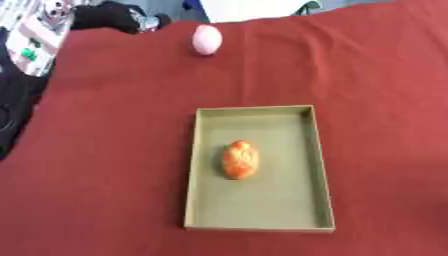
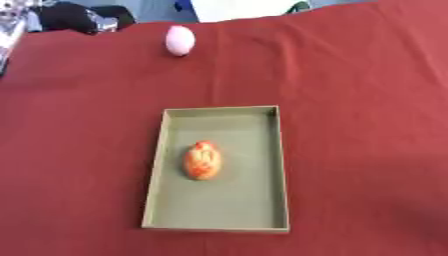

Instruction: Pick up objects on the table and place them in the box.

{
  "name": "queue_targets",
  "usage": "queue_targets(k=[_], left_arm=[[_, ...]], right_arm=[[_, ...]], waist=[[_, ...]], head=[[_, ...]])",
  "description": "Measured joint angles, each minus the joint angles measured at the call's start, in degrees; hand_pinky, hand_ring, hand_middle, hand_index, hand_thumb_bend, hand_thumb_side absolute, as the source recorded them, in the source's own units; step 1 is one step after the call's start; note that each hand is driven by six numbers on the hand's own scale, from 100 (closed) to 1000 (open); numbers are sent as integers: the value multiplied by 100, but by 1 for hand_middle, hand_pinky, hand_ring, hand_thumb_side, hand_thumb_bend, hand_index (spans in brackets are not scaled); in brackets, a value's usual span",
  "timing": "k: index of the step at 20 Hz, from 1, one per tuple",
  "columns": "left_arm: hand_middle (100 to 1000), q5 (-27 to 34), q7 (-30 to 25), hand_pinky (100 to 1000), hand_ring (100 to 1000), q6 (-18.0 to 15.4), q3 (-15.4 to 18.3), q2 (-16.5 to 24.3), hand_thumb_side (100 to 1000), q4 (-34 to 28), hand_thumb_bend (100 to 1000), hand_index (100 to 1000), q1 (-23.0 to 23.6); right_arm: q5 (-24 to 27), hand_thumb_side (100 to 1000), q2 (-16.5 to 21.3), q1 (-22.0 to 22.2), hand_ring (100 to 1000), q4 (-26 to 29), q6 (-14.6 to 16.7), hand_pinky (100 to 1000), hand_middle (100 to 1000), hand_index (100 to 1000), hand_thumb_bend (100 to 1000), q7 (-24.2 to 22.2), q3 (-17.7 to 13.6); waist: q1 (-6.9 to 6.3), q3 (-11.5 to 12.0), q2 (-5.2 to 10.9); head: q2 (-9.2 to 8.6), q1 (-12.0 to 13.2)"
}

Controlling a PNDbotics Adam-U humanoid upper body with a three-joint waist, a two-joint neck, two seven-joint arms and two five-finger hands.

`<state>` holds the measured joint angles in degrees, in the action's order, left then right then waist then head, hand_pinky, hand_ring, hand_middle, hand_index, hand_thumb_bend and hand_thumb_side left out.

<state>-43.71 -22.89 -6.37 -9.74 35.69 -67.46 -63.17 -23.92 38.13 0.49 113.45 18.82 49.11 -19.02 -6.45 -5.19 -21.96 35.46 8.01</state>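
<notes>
A red cloth covers the desk (image 1: 105, 150). A flat green box (image 1: 319, 150) with low walls sits in the middle of the desk, closer to the near edge. Its long sides run from the near edge toward the far edge.

Inside the box lies an orange lump (image 1: 240, 160) that looks a bit like a bread roll. It rests on the box floor, near the middle, a little toward the left wall. It does not touch any wall.

A pink egg-shaped thing (image 1: 206, 39) sits on the red cloth near the far edge of the desk. It is well apart from the box and is outside it.

Past the far left corner of the desk there is some dark stuff (image 1: 114, 15).

My left hand shows at the top left of both views, but I cannot tell whether it is released, clenched, or grasping anything.
</notes>
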Motion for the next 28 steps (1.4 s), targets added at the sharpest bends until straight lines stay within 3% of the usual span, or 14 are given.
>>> queue_targets(k=[7, 10, 21, 28], left_arm=[[768, -68, -235, 854, 840, -211, 9, -104, 538, 138, 722, 891, -67], [766, -67, -217, 856, 840, -219, 18, -142, 532, 162, 703, 890, -67], [789, 151, -150, 856, 832, -143, 129, -192, 423, 362, 382, 899, -56], [794, 298, -176, 843, 832, -19, 186, -189, 364, 480, 303, 884, 25]], right_arm=[[159, 791, -25, -118, 852, 0, -3, 669, 587, 772, 202, -107, 36], [236, 791, -51, -207, 852, 0, -7, 668, 586, 772, 203, -165, 63], [342, 798, -62, -374, 851, 0, 27, 665, 581, 769, 204, -250, 72], [377, 803, -160, -409, 850, 0, 30, 662, 576, 761, 205, -253, 72]], waist=[[-99, -176, -58], [-139, -269, -66], [-264, -549, -199], [-278, -622, -289]], head=[[-84, 63], [-112, 83], [-256, 298], [-284, 353]])
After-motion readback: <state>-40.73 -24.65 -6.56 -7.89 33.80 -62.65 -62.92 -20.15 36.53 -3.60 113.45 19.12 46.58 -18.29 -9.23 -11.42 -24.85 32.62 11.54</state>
